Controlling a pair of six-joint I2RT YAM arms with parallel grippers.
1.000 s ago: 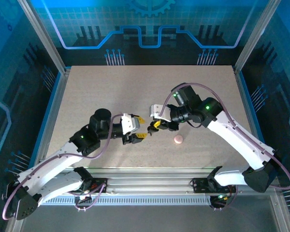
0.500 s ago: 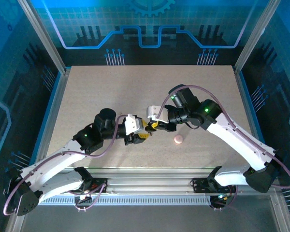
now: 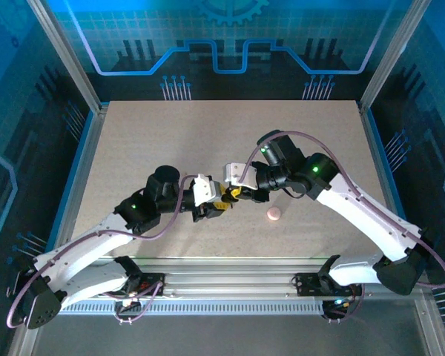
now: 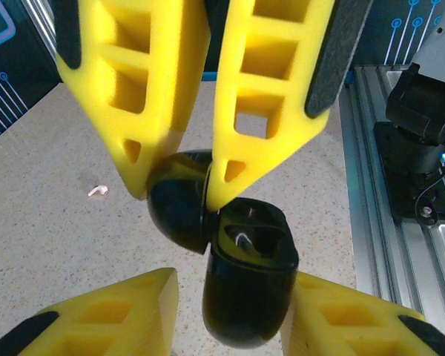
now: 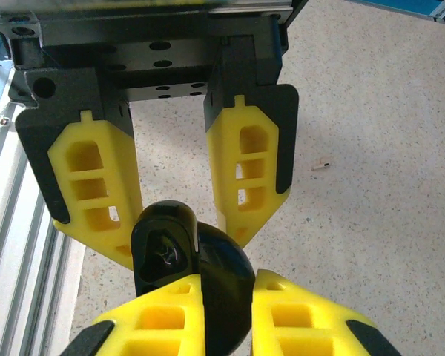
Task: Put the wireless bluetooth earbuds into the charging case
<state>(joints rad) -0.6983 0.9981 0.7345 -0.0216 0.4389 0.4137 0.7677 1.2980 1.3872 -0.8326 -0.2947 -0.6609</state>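
gripping the open case squarely is advised for the left pincer, seen spread either side of it above the worktop's middle, the lid being pinched by the right pincer; the earbuds cannot be made out.

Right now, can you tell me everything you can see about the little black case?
The case is small, glossy black and rounded, plastic by its look. Its domed lid stands open, showing dark hollows in the base; what is in them I cannot tell. The right gripper pinches the lid, and the left gripper has a finger on either side of the base, above the table.
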